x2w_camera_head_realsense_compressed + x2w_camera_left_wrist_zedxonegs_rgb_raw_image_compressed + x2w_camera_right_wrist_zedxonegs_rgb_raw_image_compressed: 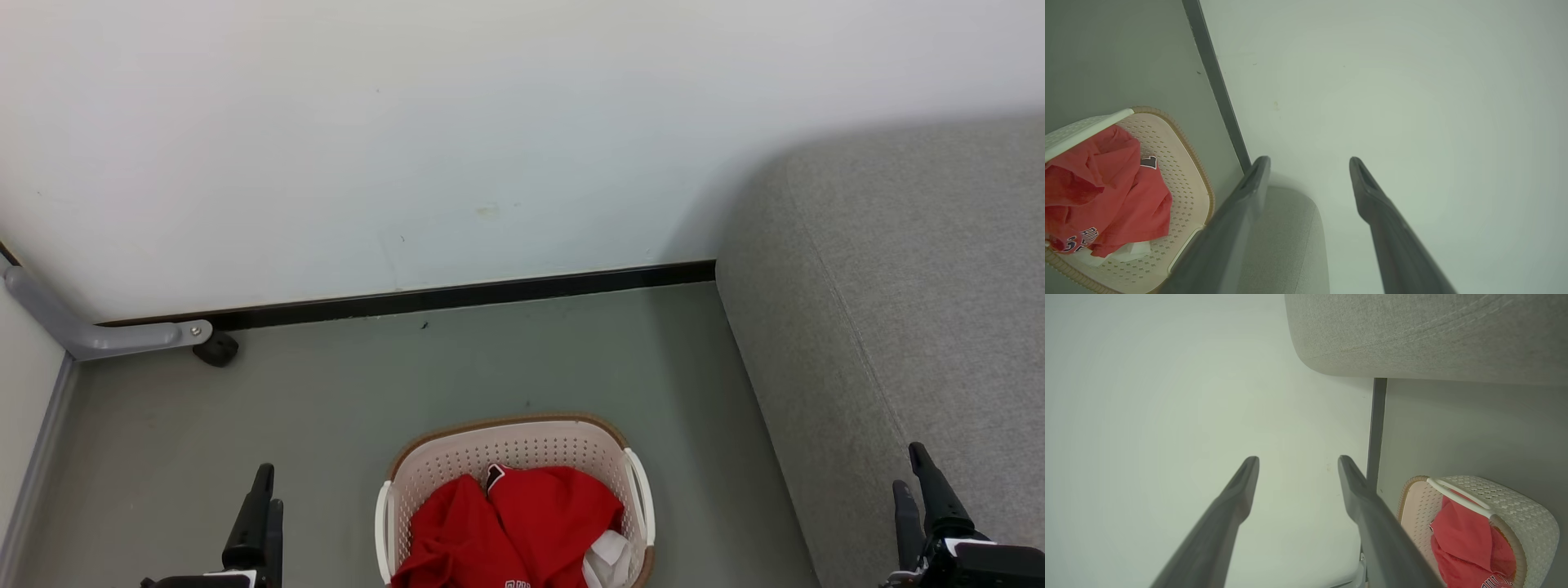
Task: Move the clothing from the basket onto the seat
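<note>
The basket (513, 447) stands on the grey floor (490, 367) at the near middle of the head view, between the two arms. Its brown rim faces the wall (408, 122), and it has white handles (642, 494) on its left and right sides. The clothing (555, 514) lies inside it. Two red jerseys (457, 531) are bunched together over most of the base, with a black-and-white collar edge turned up on the far side. A white garment (608, 559) is tucked at the near right against the basket's wall. The seat (898, 286), a broad grey cushion with a stitched seam, is to the right of the basket, apart from it, and runs back to the wall. The left tool (271, 488) is at the near left over the floor, well left of the basket. The right tool (909, 467) is at the near right over the seat. In each wrist view the two dark fingers (1241, 212) stand spread with a clear gap between them, gripping nothing. A black skirting strip (490, 292) runs along the foot of the wall. A grey metal bracket (90, 335) sits at the far left.
</note>
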Tool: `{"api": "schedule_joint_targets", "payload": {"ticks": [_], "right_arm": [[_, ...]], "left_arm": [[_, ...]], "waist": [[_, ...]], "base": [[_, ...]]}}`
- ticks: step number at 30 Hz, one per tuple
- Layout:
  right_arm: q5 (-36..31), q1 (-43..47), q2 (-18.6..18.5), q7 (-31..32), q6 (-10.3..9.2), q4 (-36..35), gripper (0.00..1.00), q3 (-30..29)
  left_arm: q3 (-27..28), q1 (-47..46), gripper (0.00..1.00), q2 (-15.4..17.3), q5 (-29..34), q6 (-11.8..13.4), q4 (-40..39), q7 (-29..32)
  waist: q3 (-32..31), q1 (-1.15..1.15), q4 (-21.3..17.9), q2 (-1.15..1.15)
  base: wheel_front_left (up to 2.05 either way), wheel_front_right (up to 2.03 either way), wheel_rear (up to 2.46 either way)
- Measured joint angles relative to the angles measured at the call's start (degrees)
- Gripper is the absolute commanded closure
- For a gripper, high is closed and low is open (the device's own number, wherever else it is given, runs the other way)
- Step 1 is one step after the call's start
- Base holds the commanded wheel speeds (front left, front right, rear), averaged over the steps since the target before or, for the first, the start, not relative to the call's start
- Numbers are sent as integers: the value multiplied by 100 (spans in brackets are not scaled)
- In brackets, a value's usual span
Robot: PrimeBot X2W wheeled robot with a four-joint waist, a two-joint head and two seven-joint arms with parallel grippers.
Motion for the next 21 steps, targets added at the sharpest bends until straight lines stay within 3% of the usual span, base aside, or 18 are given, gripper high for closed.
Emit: {"api": "schedule_joint_targets", "payload": {"ticks": [11,21], "right_arm": [[-230,-2,-5,-211,0,-49,0,197],[-913,-36,-63,-409,0,-109,0,335]], "left_arm": [[-114,1,0,1,29,0,-11,-214],[-191,0,0,34,352,0,-24,-426]], "waist": [[-10,0,-13,0],[-22,0,-23,0]], "base": [[0,0,0],[0,0,0]]}}
